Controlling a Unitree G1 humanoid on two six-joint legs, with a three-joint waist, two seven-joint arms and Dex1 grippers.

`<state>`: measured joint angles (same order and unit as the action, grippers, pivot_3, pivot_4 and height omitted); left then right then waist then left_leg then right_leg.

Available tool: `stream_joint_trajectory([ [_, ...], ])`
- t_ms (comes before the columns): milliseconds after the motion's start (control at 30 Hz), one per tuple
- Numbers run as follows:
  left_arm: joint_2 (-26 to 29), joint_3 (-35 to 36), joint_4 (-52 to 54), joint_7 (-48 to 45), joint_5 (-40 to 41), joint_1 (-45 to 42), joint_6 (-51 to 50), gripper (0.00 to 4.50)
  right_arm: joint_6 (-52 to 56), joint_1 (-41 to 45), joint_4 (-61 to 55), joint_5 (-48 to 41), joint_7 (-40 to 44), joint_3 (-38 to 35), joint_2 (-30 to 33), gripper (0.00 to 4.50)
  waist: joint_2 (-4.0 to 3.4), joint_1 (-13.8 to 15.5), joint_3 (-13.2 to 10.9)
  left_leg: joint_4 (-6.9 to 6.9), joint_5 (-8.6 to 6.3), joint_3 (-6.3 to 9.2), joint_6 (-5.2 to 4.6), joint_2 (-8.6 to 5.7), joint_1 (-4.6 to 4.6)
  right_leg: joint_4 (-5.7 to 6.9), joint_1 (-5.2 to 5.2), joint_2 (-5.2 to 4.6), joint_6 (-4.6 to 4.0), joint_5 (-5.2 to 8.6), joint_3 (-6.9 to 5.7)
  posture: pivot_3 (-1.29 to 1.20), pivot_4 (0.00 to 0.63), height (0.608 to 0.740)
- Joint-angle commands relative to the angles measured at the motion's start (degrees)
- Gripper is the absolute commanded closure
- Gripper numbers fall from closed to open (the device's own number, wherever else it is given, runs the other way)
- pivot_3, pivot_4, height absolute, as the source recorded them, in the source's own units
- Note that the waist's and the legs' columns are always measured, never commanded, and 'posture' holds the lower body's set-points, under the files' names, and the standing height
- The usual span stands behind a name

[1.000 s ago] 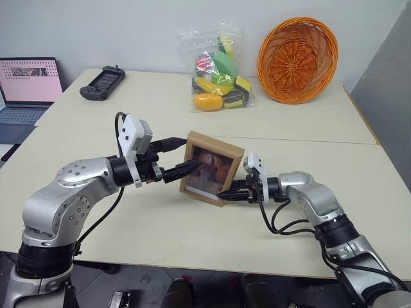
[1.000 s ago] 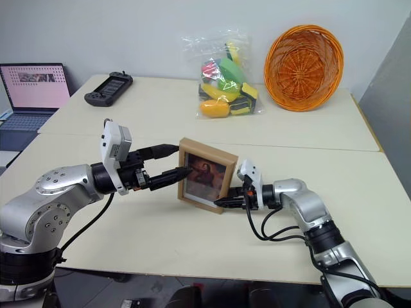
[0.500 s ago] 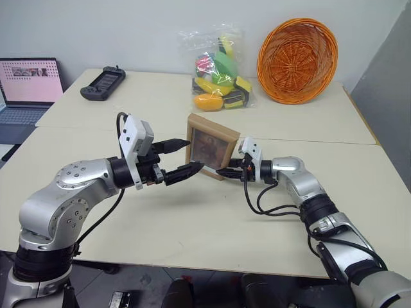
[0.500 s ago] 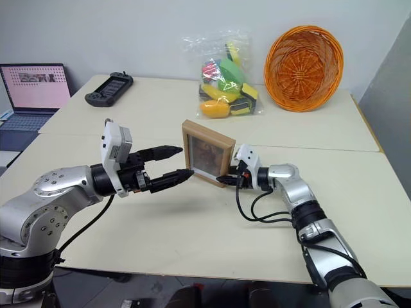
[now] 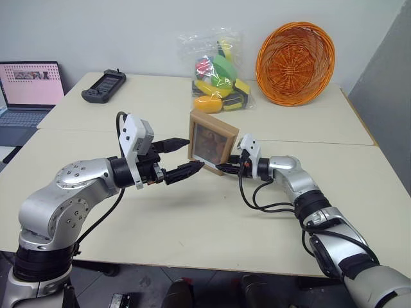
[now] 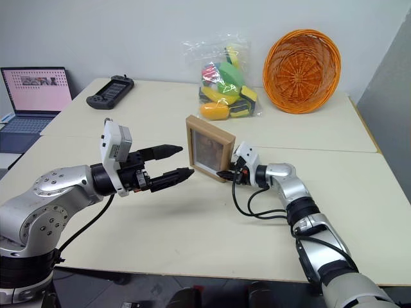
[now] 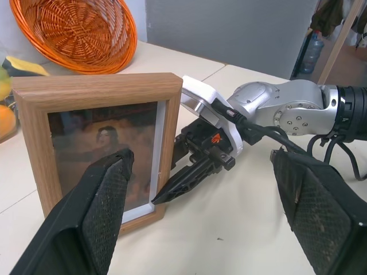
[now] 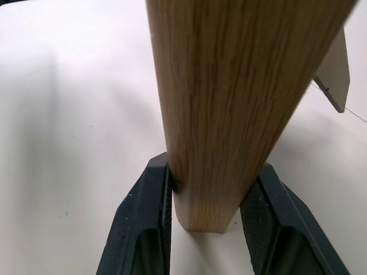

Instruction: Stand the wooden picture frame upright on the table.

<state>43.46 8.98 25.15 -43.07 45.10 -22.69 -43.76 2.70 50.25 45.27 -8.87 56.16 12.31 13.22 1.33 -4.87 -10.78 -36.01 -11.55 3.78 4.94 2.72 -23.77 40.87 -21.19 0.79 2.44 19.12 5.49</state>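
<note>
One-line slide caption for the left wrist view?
Open left gripper faces the upright wooden picture frame, which the right gripper pinches at its lower corner on the table.

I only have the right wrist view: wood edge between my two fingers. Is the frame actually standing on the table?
Observer: Yes, the wooden picture frame stands upright with its bottom edge on the table, and the right gripper is clamped on its lower corner.
Operator: Where is the left gripper?
Observer: The left gripper hovers open in front of the picture, not touching it.
Operator: Anything close behind the frame?
Observer: A bag of toys and an orange basket sit further back, well apart.
</note>
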Motion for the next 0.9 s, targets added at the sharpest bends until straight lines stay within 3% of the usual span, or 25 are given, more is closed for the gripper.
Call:
stream_joint_trajectory([
  [33,-0.07,1.3,2.18,0.39,1.06,-0.53,0.19,0.43,1.36,-0.74,2.3,2.29,-1.69,-0.5,0.18,3.2,0.0,-0.01,0.0,0.0,0.0,0.0,0.0,0.0,0.0,0.0,0.0,0.0,0.0,0.0,0.0,0.0,0.15,0.74],
  [167,0.0,1.23,2.2,0.49,1.2,-0.73,-0.03,0.43,1.5,-0.91,2.37,2.78,-2.05,-0.55,0.22,3.2,0.0,-0.02,0.0,0.0,0.0,0.0,0.0,0.0,0.0,0.0,0.0,0.0,0.0,0.0,0.0,0.0,0.15,0.74],
  [233,-0.09,1.29,2.21,0.69,1.54,-0.64,-0.38,0.38,1.9,-0.9,2.62,2.77,-2.27,-0.96,0.2,2.54,0.0,-0.01,0.0,0.0,0.0,0.0,0.0,0.0,0.0,0.0,0.0,0.0,0.0,0.0,0.0,0.0,0.15,0.74],
  [500,1.49,1.65,0.0,-0.97,-0.19,1.2,0.46,0.38,1.22,-0.83,2.87,4.2,-3.27,-1.93,0.4,0.89,-0.01,0.08,-0.01,0.08,0.0,-0.03,0.01,-0.01,-0.14,-0.03,-0.17,-0.01,0.0,0.0,0.02,0.0,0.15,0.74],
  [900,1.02,1.68,-0.73,-0.94,-0.56,0.35,0.29,0.38,1.59,-2.06,1.81,4.86,-3.42,-1.79,0.77,0.89,-0.01,0.08,-0.01,0.09,0.0,-0.03,0.01,-0.01,-0.15,-0.08,-0.16,-0.01,0.0,0.0,0.02,0.0,0.15,0.74],
])
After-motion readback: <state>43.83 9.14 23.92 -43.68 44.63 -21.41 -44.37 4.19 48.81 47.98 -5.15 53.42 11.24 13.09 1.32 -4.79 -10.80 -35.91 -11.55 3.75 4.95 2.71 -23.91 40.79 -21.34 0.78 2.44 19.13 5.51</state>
